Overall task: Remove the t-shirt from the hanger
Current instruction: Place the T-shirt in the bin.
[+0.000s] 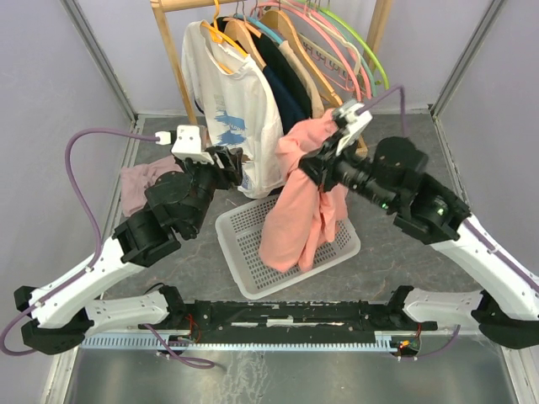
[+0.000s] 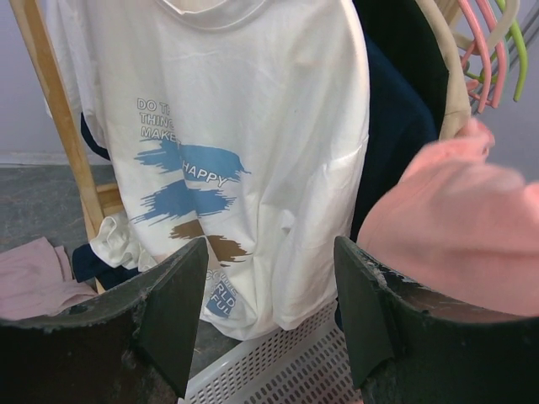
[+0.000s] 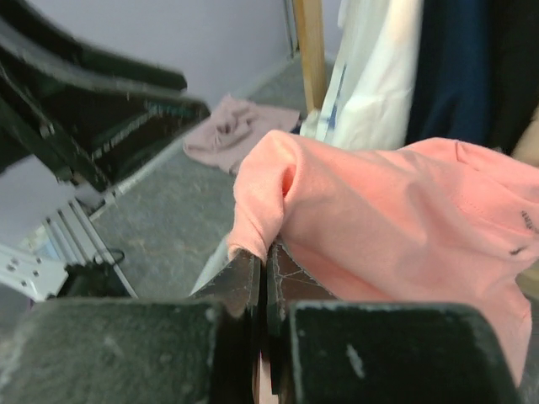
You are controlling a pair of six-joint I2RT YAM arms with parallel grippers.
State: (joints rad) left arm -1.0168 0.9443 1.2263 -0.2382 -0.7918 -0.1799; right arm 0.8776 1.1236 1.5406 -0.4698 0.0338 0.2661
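Right fingers (image 3: 240, 282) pinching t-shirt (image 3: 396, 210) (pink), hanger unseen

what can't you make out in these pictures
- Top view: whether a hanger is inside the pink t-shirt; its fabric and the right gripper cover the upper part.
- Left wrist view: the lower print on the white t-shirt; the left gripper's fingers and folds hide it.
- Top view: much of the basket floor; the pink t-shirt hangs over it.
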